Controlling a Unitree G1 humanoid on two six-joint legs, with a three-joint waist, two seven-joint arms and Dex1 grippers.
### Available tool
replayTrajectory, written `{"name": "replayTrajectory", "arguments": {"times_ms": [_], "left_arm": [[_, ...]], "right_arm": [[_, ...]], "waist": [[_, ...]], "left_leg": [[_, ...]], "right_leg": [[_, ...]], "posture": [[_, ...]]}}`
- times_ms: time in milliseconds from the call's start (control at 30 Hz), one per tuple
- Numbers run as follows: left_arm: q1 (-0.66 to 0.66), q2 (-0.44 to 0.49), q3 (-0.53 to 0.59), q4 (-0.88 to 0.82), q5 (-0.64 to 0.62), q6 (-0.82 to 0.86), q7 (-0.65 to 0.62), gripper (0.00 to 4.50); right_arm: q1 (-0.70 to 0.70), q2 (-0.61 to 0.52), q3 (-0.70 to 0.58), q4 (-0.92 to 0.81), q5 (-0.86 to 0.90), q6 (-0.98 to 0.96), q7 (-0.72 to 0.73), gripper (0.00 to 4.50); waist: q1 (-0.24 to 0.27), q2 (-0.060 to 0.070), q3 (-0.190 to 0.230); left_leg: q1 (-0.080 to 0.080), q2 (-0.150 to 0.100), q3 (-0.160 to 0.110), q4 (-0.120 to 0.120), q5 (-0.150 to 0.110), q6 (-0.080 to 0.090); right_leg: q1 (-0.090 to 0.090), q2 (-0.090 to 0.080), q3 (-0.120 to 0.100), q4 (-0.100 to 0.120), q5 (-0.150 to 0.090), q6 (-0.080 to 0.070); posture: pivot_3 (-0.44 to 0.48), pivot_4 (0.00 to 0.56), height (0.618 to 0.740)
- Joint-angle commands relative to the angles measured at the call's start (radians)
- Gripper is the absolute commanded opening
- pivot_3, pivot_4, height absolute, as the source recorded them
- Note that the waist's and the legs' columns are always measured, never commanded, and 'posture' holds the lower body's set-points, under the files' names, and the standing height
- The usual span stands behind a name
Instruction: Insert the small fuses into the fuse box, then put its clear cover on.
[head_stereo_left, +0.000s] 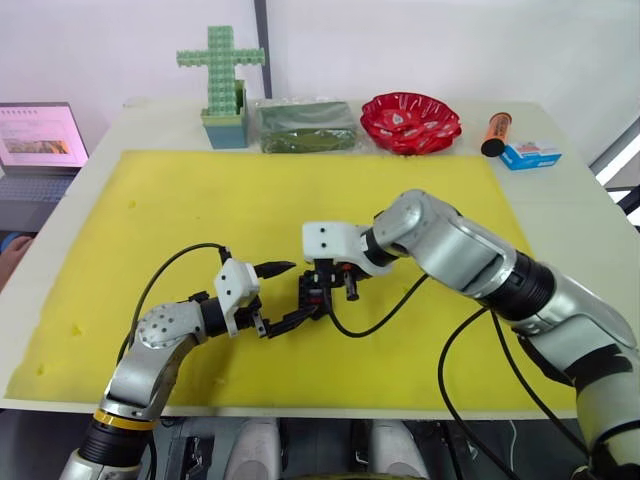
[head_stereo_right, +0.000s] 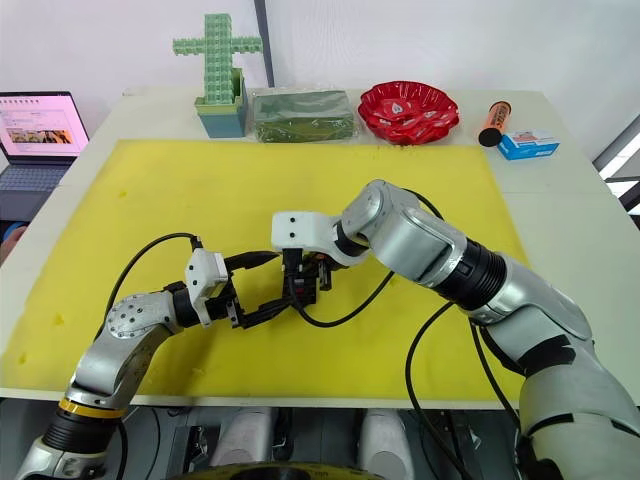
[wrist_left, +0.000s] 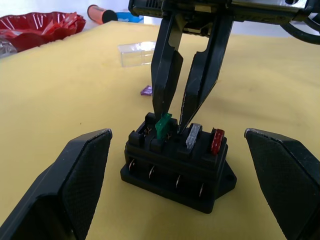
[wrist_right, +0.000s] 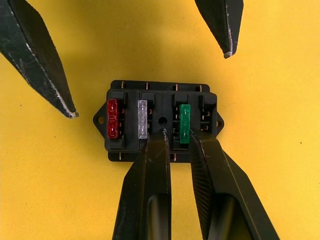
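Left pincer (wrist_left: 180, 175) spread wide, low — right pincer (wrist_right: 179, 142) vertical, tips slightly parted.

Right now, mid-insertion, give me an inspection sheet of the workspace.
Surface: yellow mat on a white table.
Job's things: fuse box holds red fuse, grey fuse, green fuse; purple fuse and clear cover lie on the mat.
Clutter: red bowl, green cross, wrapped green package, orange tube, blue box.
Grippers: right gripper at green fuse; left gripper open, straddling the box.
Cables: black cables.
Surroundings: laptop.
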Motion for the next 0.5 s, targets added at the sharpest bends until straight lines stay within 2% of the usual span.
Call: {"name": "replayTrajectory", "arguments": {"times_ms": [33,200,367,467,500], "left_arm": [[-0.019,0.0,0.011,-0.009,-0.004,-0.023,-0.002,4.5],[-0.027,0.003,0.017,-0.002,-0.009,-0.023,-0.006,4.5],[-0.036,0.005,0.017,-0.003,-0.012,-0.019,-0.008,4.5],[-0.04,0.006,0.016,-0.002,-0.013,-0.017,-0.012,4.5],[-0.042,0.006,0.015,0.0,-0.013,-0.017,-0.013,4.5]], "right_arm": [[-0.042,0.002,-0.079,-0.001,0.007,-0.019,0.01,0.69],[-0.051,-0.017,-0.142,-0.027,0.048,0.019,0.043,0.69],[-0.044,0.024,-0.27,-0.042,0.143,0.143,0.014,0.69],[-0.017,0.007,-0.269,-0.076,0.154,0.151,0.0,0.69],[-0.004,0.005,-0.265,-0.085,0.155,0.148,-0.009,0.51]], "waist": [[0.0,0.0,0.0],[0.0,0.0,0.0],[0.0,0.0,0.0],[0.001,0.0,0.0],[0.001,0.0,0.0]], "left_leg": [[0.0,0.0,0.0,0.0,0.0,0.0],[0.0,0.0,0.0,0.0,0.0,0.0],[0.0,0.0,0.0,0.0,0.0,0.0],[0.0,0.0,0.0,0.0,0.0,0.0],[0.0,0.0,0.0,0.0,0.0,0.0]], "right_leg": [[0.0,0.0,0.0,0.0,0.0,0.0],[0.0,0.0,0.0,0.0,0.0,0.0],[0.0,0.0,0.0,0.0,0.0,0.0],[0.0,0.0,0.0,0.001,0.0,0.0],[0.0,0.0,0.0,0.001,0.0,0.0]], "posture": [[0.0,0.15,0.74],[0.0,0.15,0.74],[0.0,0.15,0.74],[0.0,0.15,0.74],[0.0,0.15,0.74]]}}
